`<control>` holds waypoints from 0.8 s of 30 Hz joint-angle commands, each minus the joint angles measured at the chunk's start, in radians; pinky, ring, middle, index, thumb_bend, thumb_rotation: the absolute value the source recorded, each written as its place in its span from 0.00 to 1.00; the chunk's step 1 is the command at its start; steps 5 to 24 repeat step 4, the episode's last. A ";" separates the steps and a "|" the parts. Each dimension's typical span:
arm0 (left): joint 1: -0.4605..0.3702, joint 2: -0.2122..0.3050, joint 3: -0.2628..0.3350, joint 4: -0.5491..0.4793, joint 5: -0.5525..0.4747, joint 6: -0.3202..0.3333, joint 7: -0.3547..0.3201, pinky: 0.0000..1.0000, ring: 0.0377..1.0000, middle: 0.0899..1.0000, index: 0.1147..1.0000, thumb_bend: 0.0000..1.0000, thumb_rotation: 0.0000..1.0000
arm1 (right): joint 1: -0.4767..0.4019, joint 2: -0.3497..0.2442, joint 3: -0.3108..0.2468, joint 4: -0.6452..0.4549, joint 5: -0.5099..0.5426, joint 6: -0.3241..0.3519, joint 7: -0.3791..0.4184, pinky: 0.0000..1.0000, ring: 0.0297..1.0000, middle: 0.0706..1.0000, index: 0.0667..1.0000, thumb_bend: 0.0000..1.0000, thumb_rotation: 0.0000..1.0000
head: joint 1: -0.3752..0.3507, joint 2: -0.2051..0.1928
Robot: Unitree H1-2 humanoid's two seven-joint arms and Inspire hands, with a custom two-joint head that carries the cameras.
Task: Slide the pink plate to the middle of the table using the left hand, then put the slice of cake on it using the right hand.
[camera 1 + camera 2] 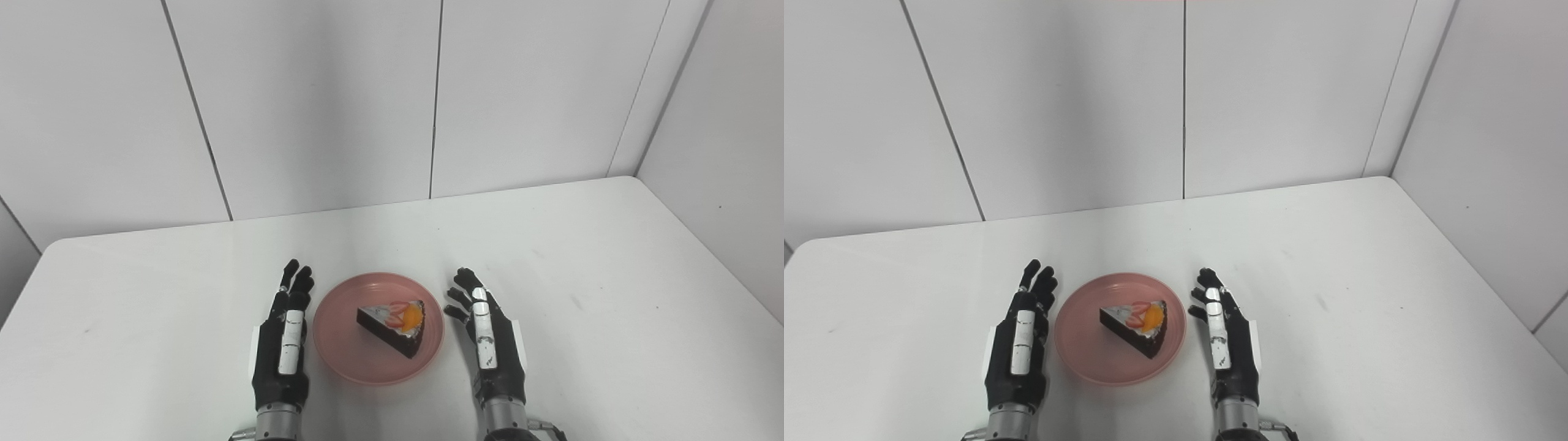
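Black, white-striped and held edge-on, the left hand (283, 343) is resting on the table just beside the pink plate (343, 355), its fingers apart and grasping nothing; the right hand (488, 337) is mirroring it on the other side of the plate, likewise released and empty, fingers slightly curled and clear of the rim. Between them the plate is sitting near the table's front middle, and the slice of cake (395, 324) is lying on it, point toward the left hand, broad end toward the right, with strawberry and an orange piece on its pale top. From how things lie, both steps are looking done. The cake is looking soft and easily marked: dark sponge sides, a creamy top that would smear, so any further hold would be safest at the firm dark flanks near the wide end, never from above. It may well be a model, though I cannot tell. The plate is appearing light, stiff and shallow, likely to glide easily on this smooth top; a flat push at its raised rim would be moving it better than a pinch. Around them the white table (612, 263) is spreading matte and faintly scuffed, and plain pale wall panels (318, 104) are closing in behind and at the right.
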State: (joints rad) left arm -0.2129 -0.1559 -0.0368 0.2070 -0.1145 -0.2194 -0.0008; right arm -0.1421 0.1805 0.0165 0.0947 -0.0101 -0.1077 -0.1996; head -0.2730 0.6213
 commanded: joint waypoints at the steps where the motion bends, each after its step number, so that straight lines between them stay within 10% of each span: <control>1: 0.104 0.023 0.010 0.061 -0.003 -0.003 -0.015 1.00 0.94 0.92 0.89 0.87 0.81 | 0.036 0.005 0.000 0.015 0.004 0.038 0.013 0.76 0.81 0.84 0.81 0.76 0.97 | 0.000 -0.001; 24: 0.104 0.022 0.009 0.061 -0.003 0.000 -0.014 1.00 0.94 0.92 0.89 0.87 0.80 | 0.038 0.005 -0.001 0.012 0.000 0.044 0.011 0.76 0.82 0.85 0.81 0.76 0.97 | 0.001 0.000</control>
